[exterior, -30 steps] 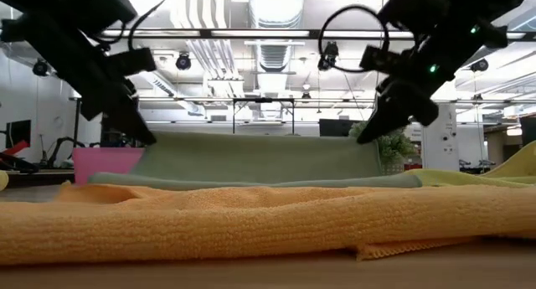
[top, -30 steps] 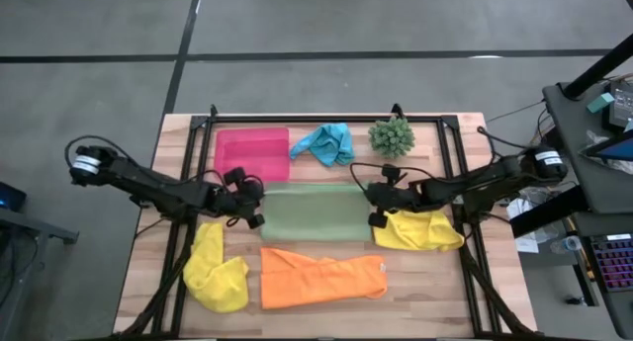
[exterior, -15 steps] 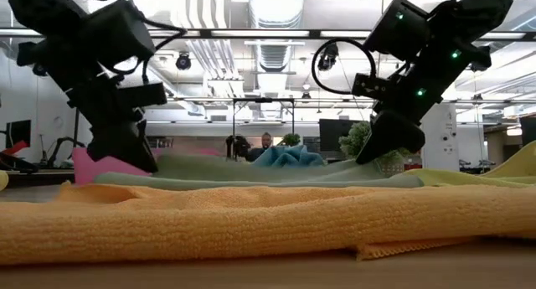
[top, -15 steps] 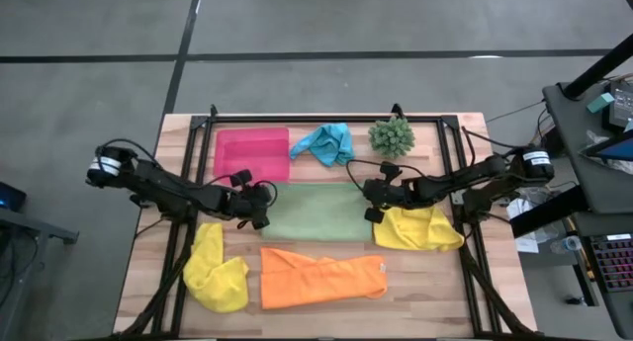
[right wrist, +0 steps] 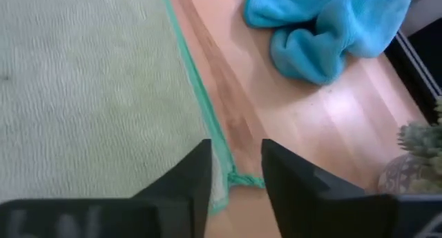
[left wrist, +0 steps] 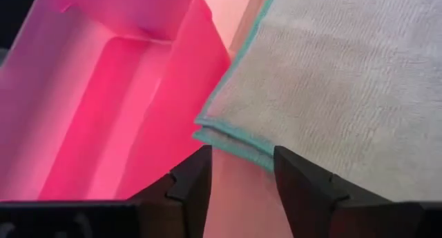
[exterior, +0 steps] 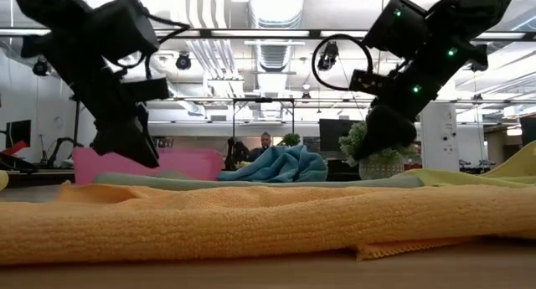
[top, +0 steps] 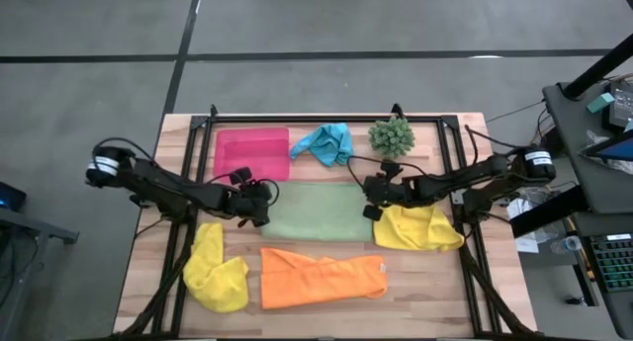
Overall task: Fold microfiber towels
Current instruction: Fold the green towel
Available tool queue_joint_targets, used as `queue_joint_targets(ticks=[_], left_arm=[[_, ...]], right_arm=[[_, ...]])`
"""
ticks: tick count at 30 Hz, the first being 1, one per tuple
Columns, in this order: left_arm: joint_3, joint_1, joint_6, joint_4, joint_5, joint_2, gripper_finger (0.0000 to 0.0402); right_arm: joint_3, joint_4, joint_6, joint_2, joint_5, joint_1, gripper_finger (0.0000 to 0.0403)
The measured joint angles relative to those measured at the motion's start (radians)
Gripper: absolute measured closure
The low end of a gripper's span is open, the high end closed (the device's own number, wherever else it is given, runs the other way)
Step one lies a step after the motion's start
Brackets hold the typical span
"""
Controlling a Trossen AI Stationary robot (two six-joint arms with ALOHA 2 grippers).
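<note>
The light green towel (top: pixel 316 211) lies flat at the table's middle, folded in two layers; its edge-trimmed corners (left wrist: pixel 231 140) (right wrist: pixel 231 177) show just ahead of the fingers. My left gripper (top: pixel 261 205) (left wrist: pixel 242 172) stands open at the towel's far left corner, my right gripper (top: pixel 370 199) (right wrist: pixel 236 170) open at its far right corner. In the low view both hang a little above the cloth (exterior: pixel 276 181). An orange towel (top: pixel 321 277), two yellow towels (top: pixel 218 269) (top: pixel 420 228) and a turquoise towel (top: pixel 326 141) lie around it.
A pink tray (top: pixel 252 153) sits just beyond the left gripper, at the far left. A spiky green plant ball (top: pixel 392 135) stands at the far right beside the crumpled turquoise towel. A black frame (top: pixel 203 143) runs along the table's sides.
Both grippers held the green towel's raised edge, went down toward the far edge and let it go, opening. The lifted half has dropped flat onto the lower layer, so the towel lies folded in two.
</note>
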Motion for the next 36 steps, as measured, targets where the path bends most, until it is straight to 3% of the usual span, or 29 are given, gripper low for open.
queue_joint_targets(ticks=[5,9,15,18,26,36], left_arm=[[0.052,0.000,-0.005,-0.068,0.113,-0.052,0.0260],[0.087,-0.002,-0.007,-0.055,0.220,-0.070,0.0260],[0.136,-0.013,-0.010,-0.044,0.237,-0.066,0.0260],[0.133,-0.015,-0.007,0.053,0.245,-0.065,0.0260],[0.084,-0.041,-0.063,0.097,0.260,-0.019,0.0260],[0.060,-0.047,-0.090,0.173,0.260,0.183,0.0260]], right_arm=[[0.016,-0.030,0.001,-0.046,-0.006,0.000,0.0242],[0.026,-0.051,0.062,-0.083,-0.089,0.000,0.0230],[0.055,-0.089,0.532,-0.101,-0.350,-0.004,0.0239],[0.057,-0.103,0.683,-0.095,-0.423,0.007,0.0242],[0.049,-0.246,0.869,-0.080,-0.423,0.043,0.0210],[0.034,-0.236,0.945,-0.079,-0.370,0.047,0.0150]])
